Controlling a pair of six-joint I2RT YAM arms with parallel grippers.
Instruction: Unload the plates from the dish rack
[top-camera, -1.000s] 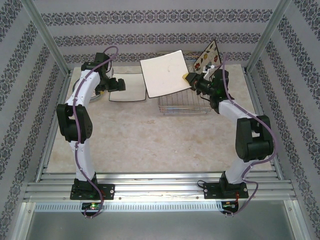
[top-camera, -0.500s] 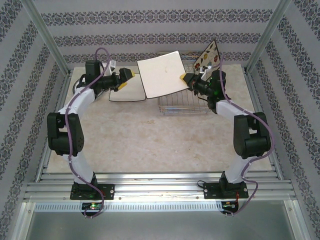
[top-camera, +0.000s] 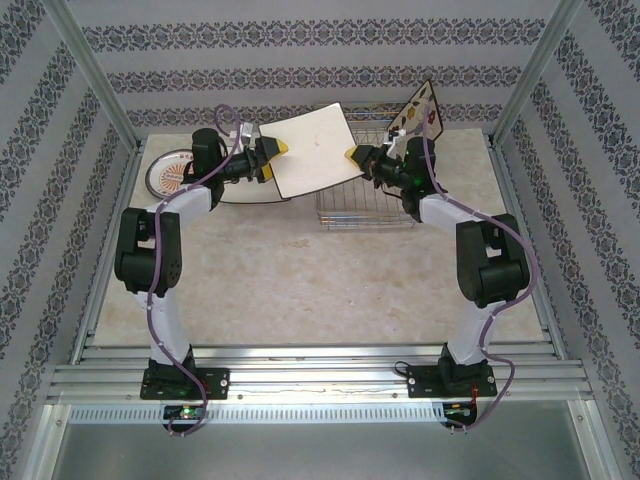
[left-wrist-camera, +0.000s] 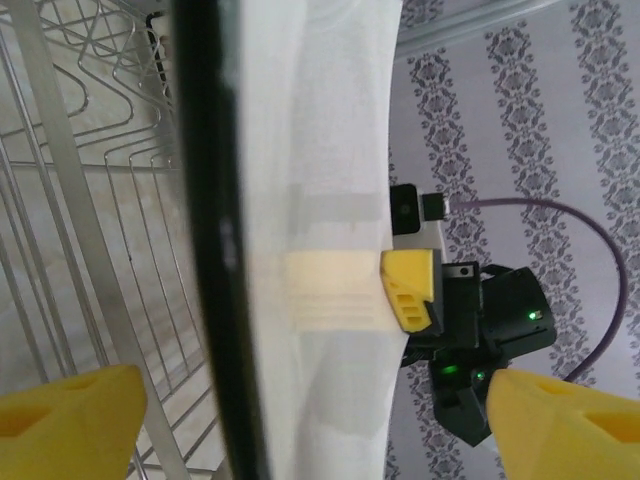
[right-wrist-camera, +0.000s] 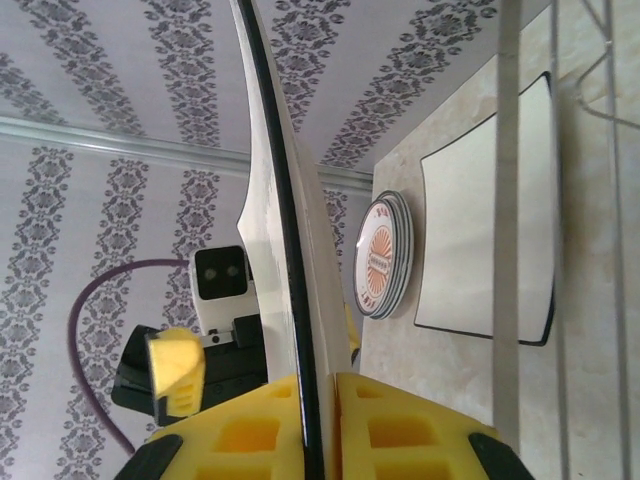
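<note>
A square cream plate with a dark edge hangs tilted in the air left of the dish rack. My right gripper is shut on its right edge, the yellow pads pressed on both faces of the plate. My left gripper is open, its fingers straddling the plate's left edge with gaps on both sides. A second square plate with flower prints stands upright at the rack's far right.
On the table left of the rack lie another square plate and a stack of round orange-patterned plates. The patterned back wall stands close behind the rack. Rack wires run just beside the left fingers.
The right arm carried the square plate leftwards away from the rack. The left arm rose from the table plates and swung right until its fingers came around the plate's left edge, narrowing slightly.
</note>
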